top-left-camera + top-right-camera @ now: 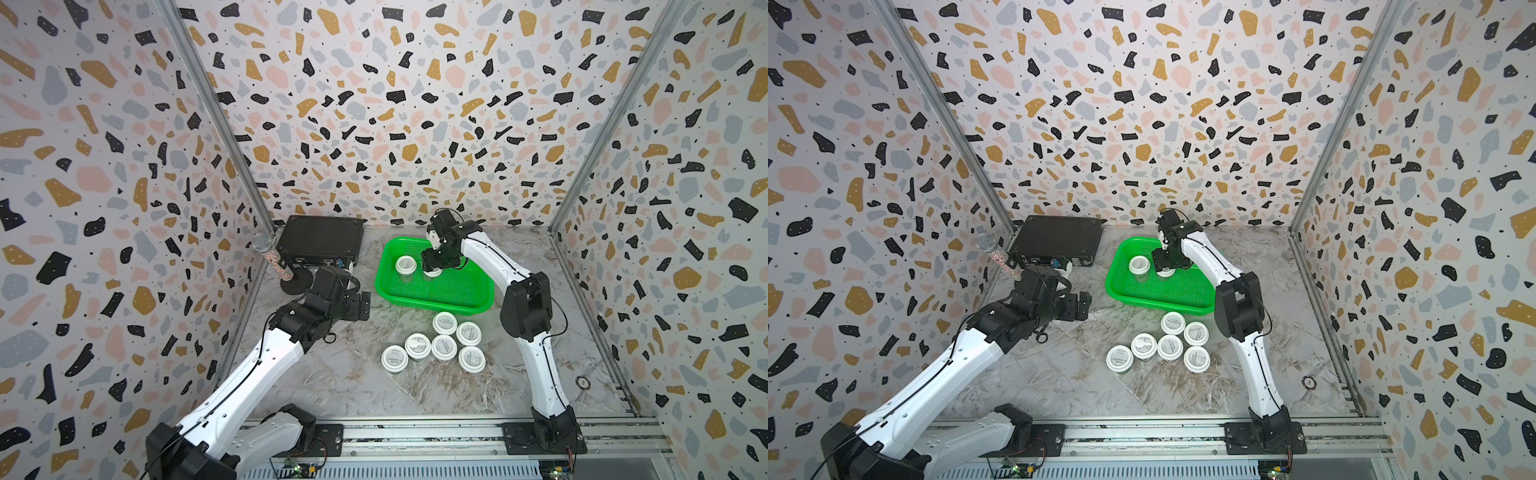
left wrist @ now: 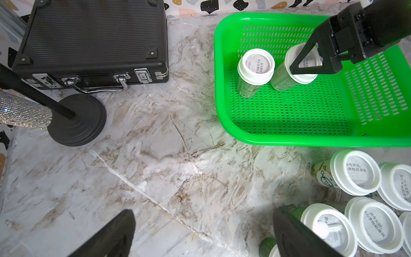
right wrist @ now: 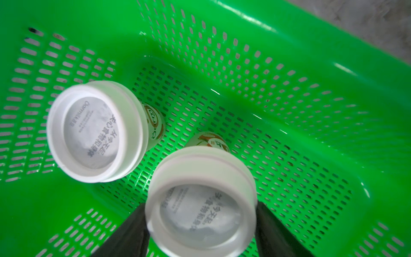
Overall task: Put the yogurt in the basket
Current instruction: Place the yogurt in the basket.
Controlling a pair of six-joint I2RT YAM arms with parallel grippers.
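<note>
The green basket [image 1: 436,305] [image 1: 1158,303] [image 2: 289,140] [image 3: 289,44] sits at the back middle of the marble table. Two yogurt cups stand upright inside it. One yogurt cup [image 1: 405,265] [image 1: 1139,264] [image 2: 255,65] [image 3: 93,131] is free. My right gripper [image 1: 432,266] [image 1: 1165,266] [image 3: 200,222] reaches down into the basket, its fingers against both sides of the white lid of the other cup [image 2: 307,77] [image 3: 200,211]. Several more cups [image 1: 444,347] [image 1: 1170,347] [image 2: 355,172] cluster on the table in front of the basket. My left gripper [image 1: 360,307] [image 1: 1083,305] [image 2: 203,213] hovers open over bare table, left of the basket.
A black flat case [image 1: 320,241] [image 2: 93,40] lies at the back left. A glittery microphone [image 1: 272,259] on a round black stand [image 2: 76,120] stands beside it, close to my left arm. A small round disc [image 1: 583,382] lies near the right wall.
</note>
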